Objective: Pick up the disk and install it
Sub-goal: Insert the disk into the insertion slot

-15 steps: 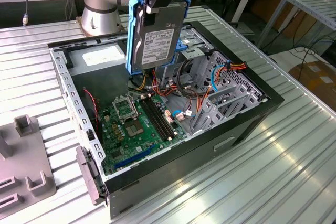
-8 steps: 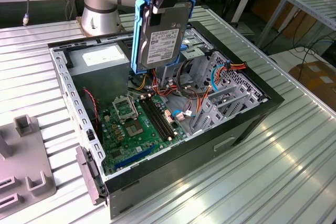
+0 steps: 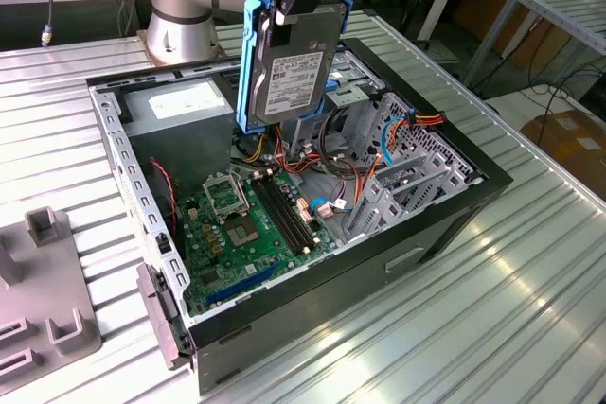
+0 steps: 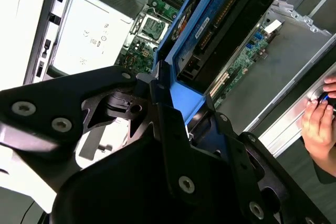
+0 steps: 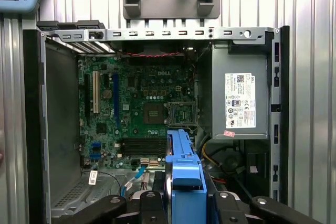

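Exterior view: black robot gripper (image 3: 284, 14) clamped on the top edge of the disk (image 3: 295, 68), a flat rectangular grey metal hard drive with pale label, framed by bright blue plastic carrier rails. Held upright in mid-air, label toward the camera, over the interior of the open black desktop computer case (image 3: 379, 267), between the grey box-shaped power supply (image 3: 175, 111) at the exterior view's left and the grey perforated metal drive cage (image 3: 402, 172) at its right. Below, flat green motherboard (image 3: 246, 224); bundled coloured cables (image 3: 428, 121) beside the cage. Case resting on a ribbed silver metal table (image 3: 511, 319). Second wrist view: a person's hand (image 4: 319, 124) near the case's outer edge.
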You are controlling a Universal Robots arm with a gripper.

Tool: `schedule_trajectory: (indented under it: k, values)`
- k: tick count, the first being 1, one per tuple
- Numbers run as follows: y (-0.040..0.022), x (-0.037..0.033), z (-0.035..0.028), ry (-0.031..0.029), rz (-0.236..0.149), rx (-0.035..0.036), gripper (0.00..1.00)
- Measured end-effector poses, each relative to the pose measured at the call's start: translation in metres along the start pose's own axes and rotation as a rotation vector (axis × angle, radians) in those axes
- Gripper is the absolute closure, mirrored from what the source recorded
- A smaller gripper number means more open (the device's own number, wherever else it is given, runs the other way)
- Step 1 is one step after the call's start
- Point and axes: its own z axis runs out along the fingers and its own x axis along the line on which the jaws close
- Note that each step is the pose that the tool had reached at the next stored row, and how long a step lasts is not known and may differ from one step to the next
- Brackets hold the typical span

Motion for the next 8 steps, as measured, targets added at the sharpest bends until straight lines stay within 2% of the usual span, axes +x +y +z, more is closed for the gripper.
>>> schedule_trajectory:
  k: [4, 8]
  values:
    - [-0.0001, 0.0009, 0.0000, 0.0011, 0.000, 0.0000, 0.64]
    - [-0.0002, 0.0088, 0.0002, 0.0016, 0.000, 0.0000, 0.64]
